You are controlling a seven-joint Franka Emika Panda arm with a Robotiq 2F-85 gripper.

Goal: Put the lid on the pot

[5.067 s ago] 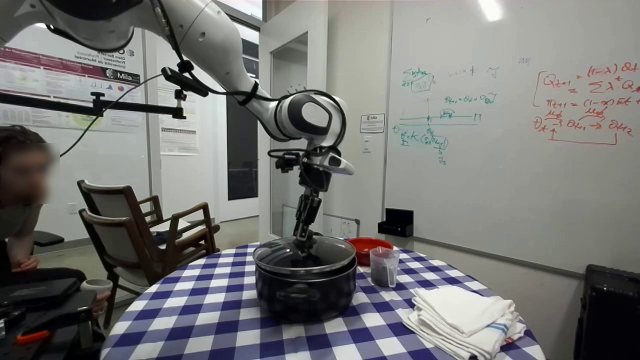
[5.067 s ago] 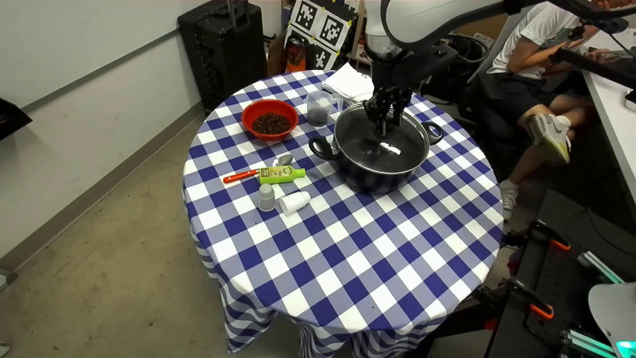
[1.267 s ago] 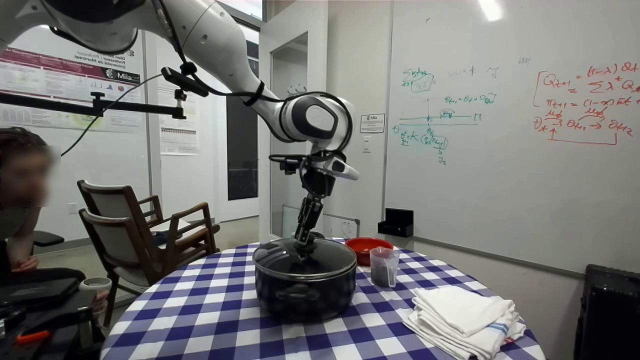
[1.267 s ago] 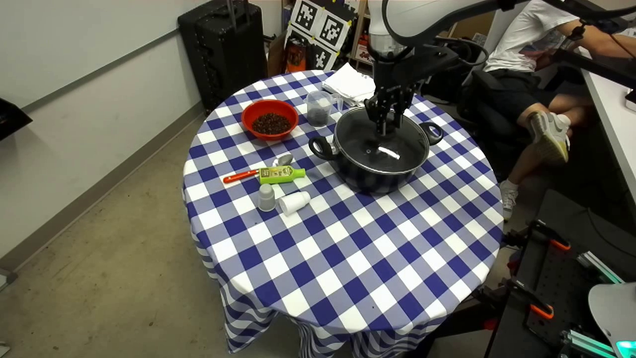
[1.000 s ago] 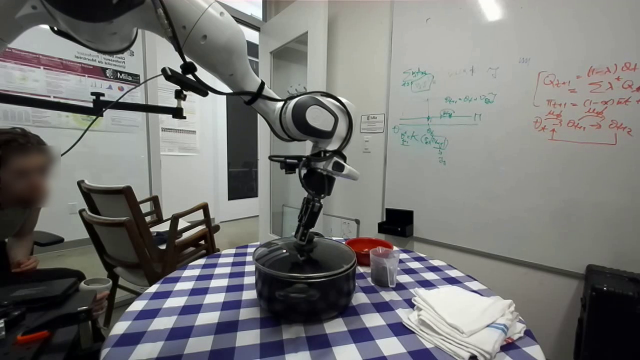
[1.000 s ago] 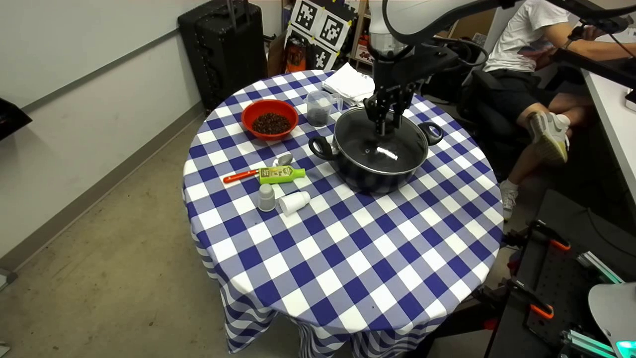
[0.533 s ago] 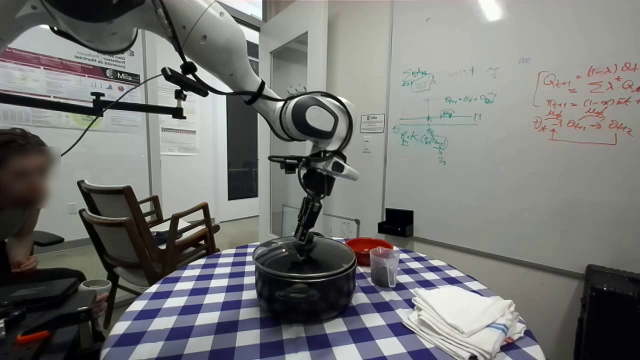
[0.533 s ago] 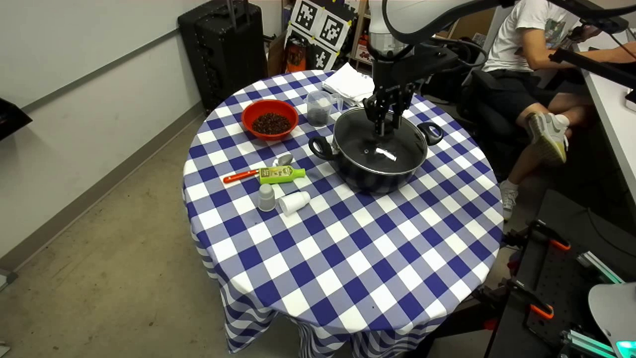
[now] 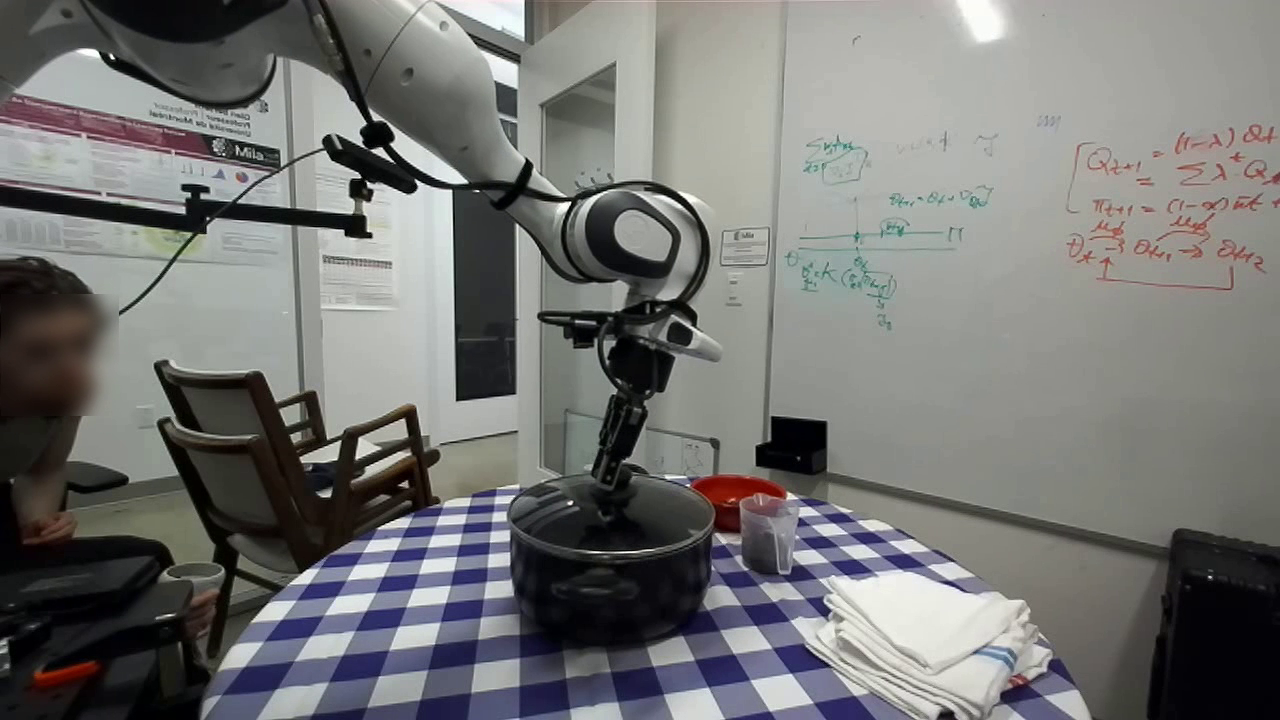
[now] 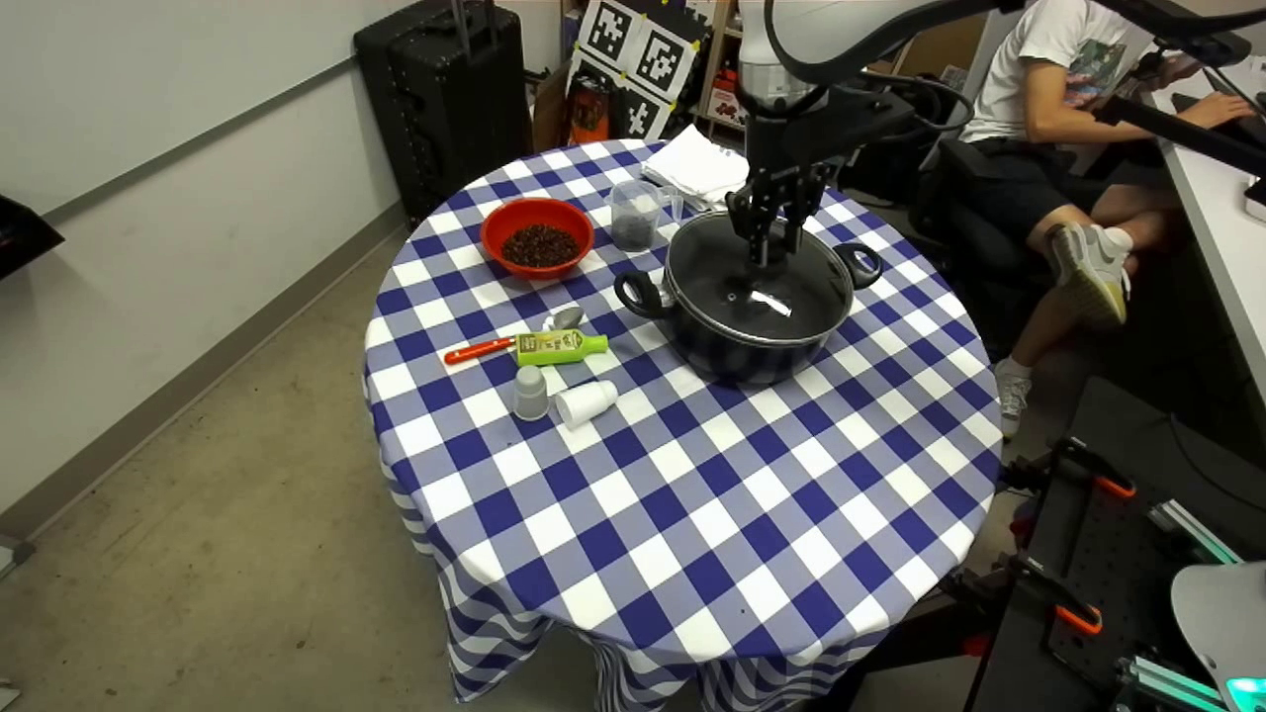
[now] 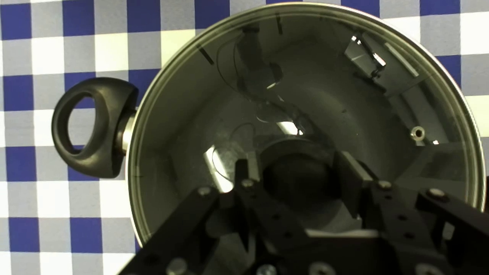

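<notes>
In an exterior view my hand [image 9: 608,481] leans over the middle of the lid [image 9: 655,524], which lies level on the pot [image 9: 610,600], right way up. I judge the placing done; letting go and backing off remain. In an exterior view the round lid shows no long axis; the pot's handles [image 10: 653,297] set one, nearly side to side. In the wrist view my fingers [image 11: 349,185] are clamped on the knob [image 11: 298,173].

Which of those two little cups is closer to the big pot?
The white cup, lying on its side. The grey cup is farther from the big pot.
</notes>
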